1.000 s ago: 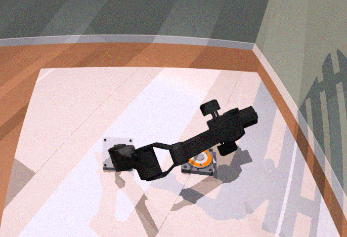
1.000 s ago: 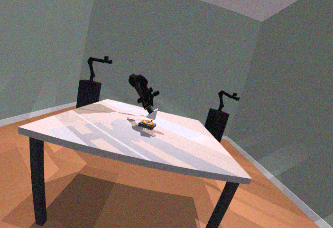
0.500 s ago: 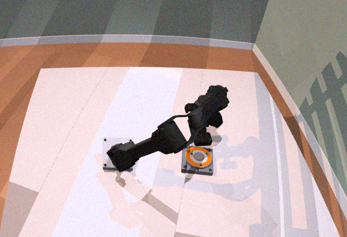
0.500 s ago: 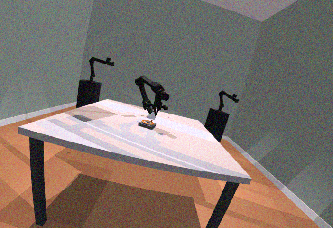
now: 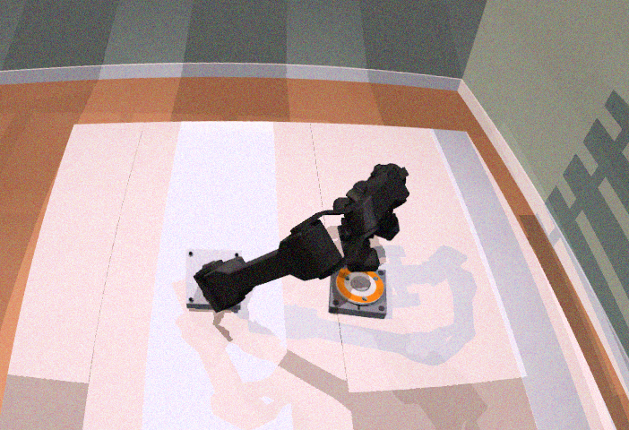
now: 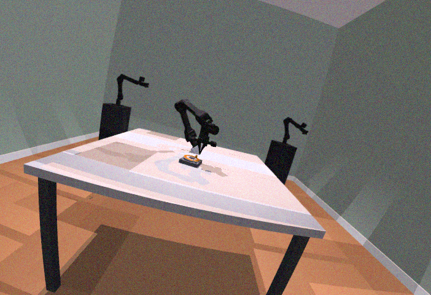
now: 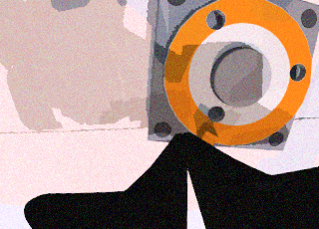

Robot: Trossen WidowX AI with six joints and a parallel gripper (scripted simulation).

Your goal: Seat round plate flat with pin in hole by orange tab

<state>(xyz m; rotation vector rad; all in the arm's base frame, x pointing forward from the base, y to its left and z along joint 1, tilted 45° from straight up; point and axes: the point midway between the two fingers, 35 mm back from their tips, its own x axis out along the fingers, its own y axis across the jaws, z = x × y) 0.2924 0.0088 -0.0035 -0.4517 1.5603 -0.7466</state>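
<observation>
Wrist view, read from left to right: pale surface [image 7: 74, 149] with soft shadows; then the grey square base [image 7: 161, 50] with a dark screw in each corner; on it the orange round plate [image 7: 293, 33], a ring around the grey central post [image 7: 237, 76]. Three small holes show in the ring. A darker orange patch on its left side may be the tab or only a shadow; which one cannot be told. The pin is not visible. Below, the gripper [image 7: 187, 149] fills the foreground, its jaws together with only a thin slit between them and nothing held, the tips just at the near rim of the ring.

Top view: the arm [image 5: 274, 261] reaches from its mount on the left to the base [image 5: 336, 302] at centre right, the wrist bent downward over the far edge of the plate [image 5: 361, 297].

Step in hand, by judgement: the closed tips are being set against the ring as a pusher, before any turning. The next move calls for light contact at the rim or tab, a turn about the post until the tab's hole meets the pin and the plate drops flat, then a clean retreat upward.
</observation>
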